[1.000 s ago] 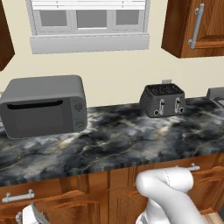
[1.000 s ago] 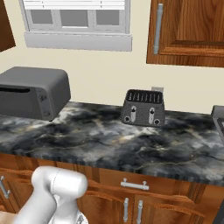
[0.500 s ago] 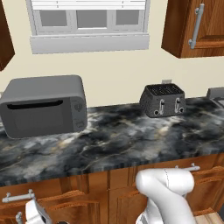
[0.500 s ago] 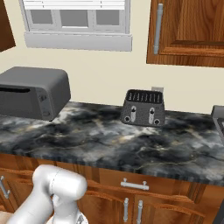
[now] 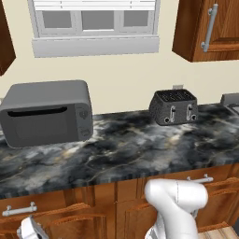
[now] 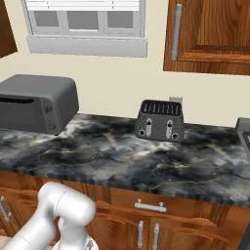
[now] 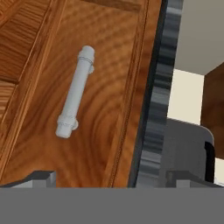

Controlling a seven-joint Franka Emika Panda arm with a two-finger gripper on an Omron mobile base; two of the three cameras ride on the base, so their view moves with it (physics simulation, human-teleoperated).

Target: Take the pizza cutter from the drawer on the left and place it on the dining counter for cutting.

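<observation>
Open stretch of marbled desk (image 5: pixel 140 154) between microwave (image 5: pixel 44 112) and toaster (image 5: pixel 173 106), wide enough for a pass from the front. Microwave blocking the left end, toaster standing near the back wall further right, a bare strip in front of it. Overhead, an upper cabinet (image 6: pixel 210 34) hanging above the toaster side, a window sill (image 5: pixel 95 45) jutting over the middle. Below the desk edge, the drawer (image 7: pixel 83 100) front closed, its silver bar handle (image 7: pixel 75 98) standing proud of the wood with clear space all round. Pincer (image 7: pixel 109 177) spread wide, close before that front, the dark desk edge (image 7: pixel 159 92) just beside the handle.
</observation>
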